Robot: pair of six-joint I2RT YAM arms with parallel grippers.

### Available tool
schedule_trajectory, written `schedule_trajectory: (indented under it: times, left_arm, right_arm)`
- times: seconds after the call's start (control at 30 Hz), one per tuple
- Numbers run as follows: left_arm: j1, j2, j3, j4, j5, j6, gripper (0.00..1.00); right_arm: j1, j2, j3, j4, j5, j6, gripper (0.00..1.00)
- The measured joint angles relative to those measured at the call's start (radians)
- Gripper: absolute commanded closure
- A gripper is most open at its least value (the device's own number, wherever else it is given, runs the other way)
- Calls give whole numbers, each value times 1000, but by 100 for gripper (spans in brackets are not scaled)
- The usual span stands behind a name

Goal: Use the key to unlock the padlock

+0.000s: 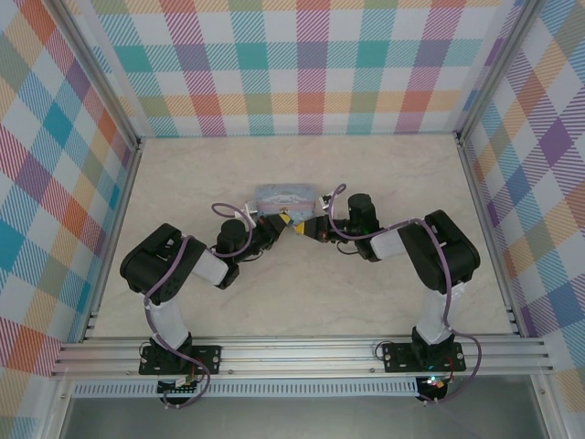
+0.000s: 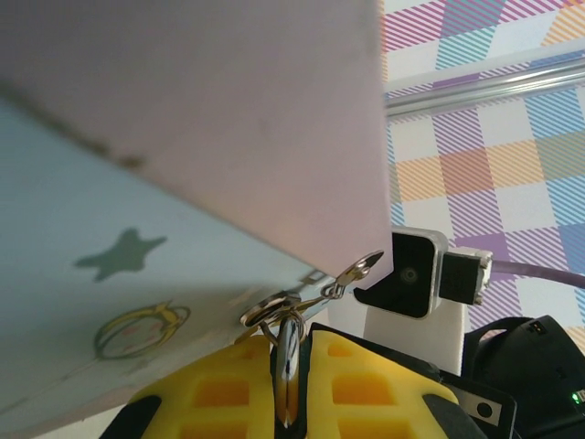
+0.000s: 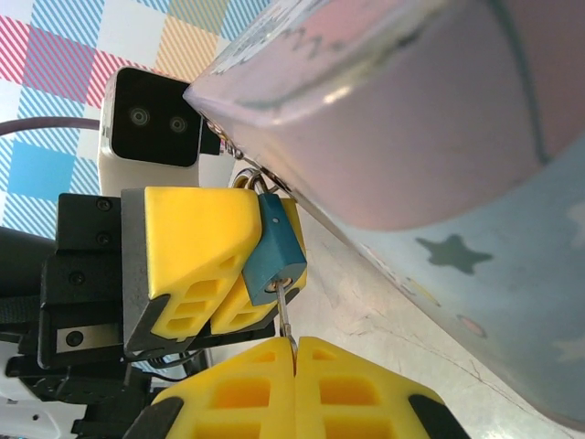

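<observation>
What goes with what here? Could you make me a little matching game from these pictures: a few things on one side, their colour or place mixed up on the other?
Things:
1 padlock
2 key
3 tin
4 back wall

Descriptions:
a checked in many colours
b thin metal, pinched in the right hand
c pale blue with a star on it
d blue, pinched in the left hand

Pairs: 1-d, 2-b, 3-c, 4-a.
</observation>
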State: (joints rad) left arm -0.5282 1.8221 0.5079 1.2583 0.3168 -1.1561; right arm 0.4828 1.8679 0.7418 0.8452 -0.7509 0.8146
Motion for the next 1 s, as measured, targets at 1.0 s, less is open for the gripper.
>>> schedule_trajectory:
  times: [1.0]
  left_arm:
    - [1,-9,14,-3,-31,-6,100]
  right_arm:
    - [13,82,-14,255,0,309,97]
